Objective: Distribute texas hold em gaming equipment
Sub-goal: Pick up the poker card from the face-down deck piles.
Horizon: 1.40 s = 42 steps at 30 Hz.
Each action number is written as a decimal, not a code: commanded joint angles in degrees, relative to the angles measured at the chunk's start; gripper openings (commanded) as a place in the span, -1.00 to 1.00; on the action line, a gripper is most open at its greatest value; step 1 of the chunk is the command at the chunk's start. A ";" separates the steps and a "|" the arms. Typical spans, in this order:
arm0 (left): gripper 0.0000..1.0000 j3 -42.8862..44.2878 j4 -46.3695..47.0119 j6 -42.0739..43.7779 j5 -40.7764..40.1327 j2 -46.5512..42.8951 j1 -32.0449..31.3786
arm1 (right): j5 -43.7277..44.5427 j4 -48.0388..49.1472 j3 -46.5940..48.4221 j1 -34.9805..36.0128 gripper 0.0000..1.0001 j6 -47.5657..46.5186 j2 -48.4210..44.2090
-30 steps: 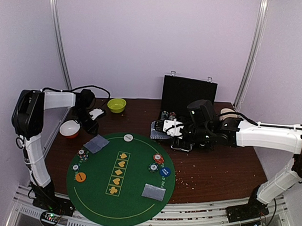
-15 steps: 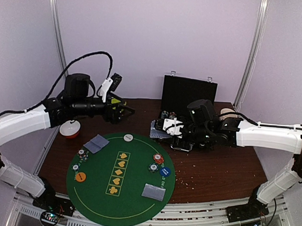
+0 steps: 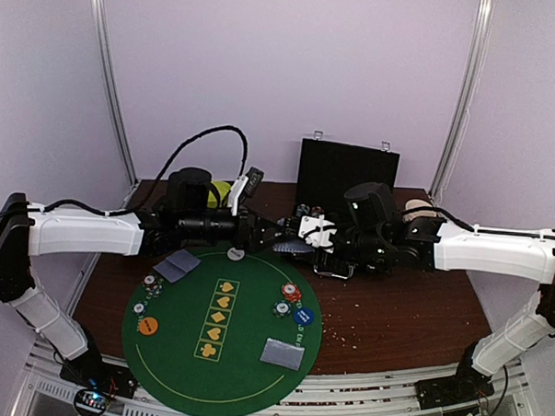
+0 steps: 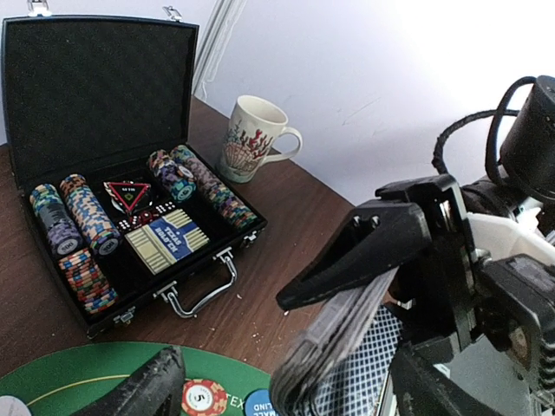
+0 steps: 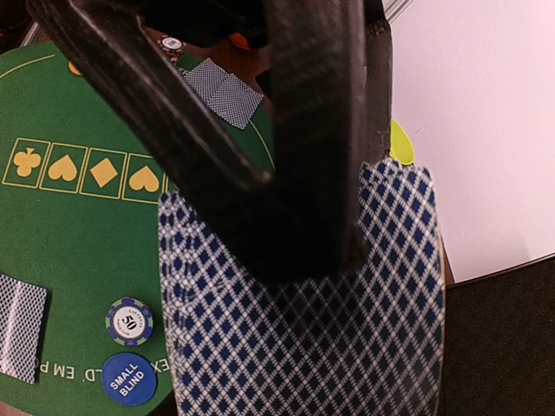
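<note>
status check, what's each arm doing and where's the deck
Right gripper shut on the deck of cards, held off the table. Left gripper jaws open, right at the deck. The deck is between them.

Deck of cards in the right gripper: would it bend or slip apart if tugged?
Probably slippery: the deck shows many separate card edges that could slide or fan. Likely light and somewhat bendy, since the stack looks thin.

I see both arms stretched inward, nearly level, tips almost meeting. Left gripper [image 3: 269,230] has its jaws spread wide. Right gripper [image 3: 299,238] is clamped on the card deck [image 5: 303,329].
</note>
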 commanded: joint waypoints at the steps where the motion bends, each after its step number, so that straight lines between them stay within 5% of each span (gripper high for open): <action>1: 0.67 3.63 5.02 -1.80 1.77 3.23 -0.85 | -0.79 2.02 0.44 0.39 -0.04 0.90 -0.56; 12: 0.04 5.23 -6.70 3.08 -8.13 0.65 -1.40 | -0.17 2.43 -0.33 0.34 -0.04 0.56 -1.02; 20: 0.06 5.00 -10.69 4.77 -8.82 -0.69 -1.42 | 0.35 2.17 -0.12 0.33 -0.04 -0.01 -1.17; 26: 0.42 4.56 -9.81 5.33 -5.42 -2.31 -1.49 | 0.70 1.79 -0.01 0.33 -0.04 -0.14 -1.35; 34: 0.54 3.32 -11.76 7.13 -5.78 -6.22 -1.40 | 1.06 1.51 0.07 0.39 -0.04 -0.21 -1.31; 42: -0.41 2.43 -11.27 6.95 -4.17 -6.82 -1.41 | 0.88 1.42 0.59 0.43 -0.05 -0.32 -0.68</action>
